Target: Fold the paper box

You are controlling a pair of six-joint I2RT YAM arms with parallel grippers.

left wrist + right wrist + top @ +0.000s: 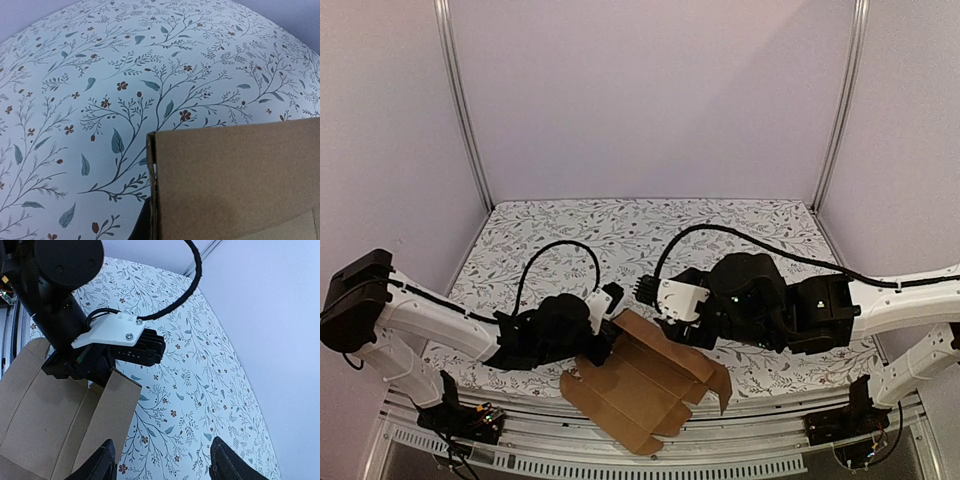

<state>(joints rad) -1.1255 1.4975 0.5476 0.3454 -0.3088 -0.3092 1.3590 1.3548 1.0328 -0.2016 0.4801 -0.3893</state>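
Observation:
The paper box (640, 385) is a brown die-cut sheet, partly creased, held tilted over the table's near edge. My left gripper (613, 308) is shut on its upper left corner. In the left wrist view the cardboard (235, 180) fills the lower right, with one dark finger (141, 225) beside its edge. My right gripper (162, 462) is open and empty just right of the sheet's raised flap (107, 415). Its left finger (102, 460) is near the flap's edge. The right wrist view also shows the left gripper (75, 371) on the sheet. In the top view the right gripper (650, 298) is close above the sheet's upper edge.
The table wears a floral cloth (620, 225), bounded by white walls and two metal posts (460, 100). Black cables (560, 250) arch over the arms. A metal rail (620, 440) runs along the near edge under the sheet.

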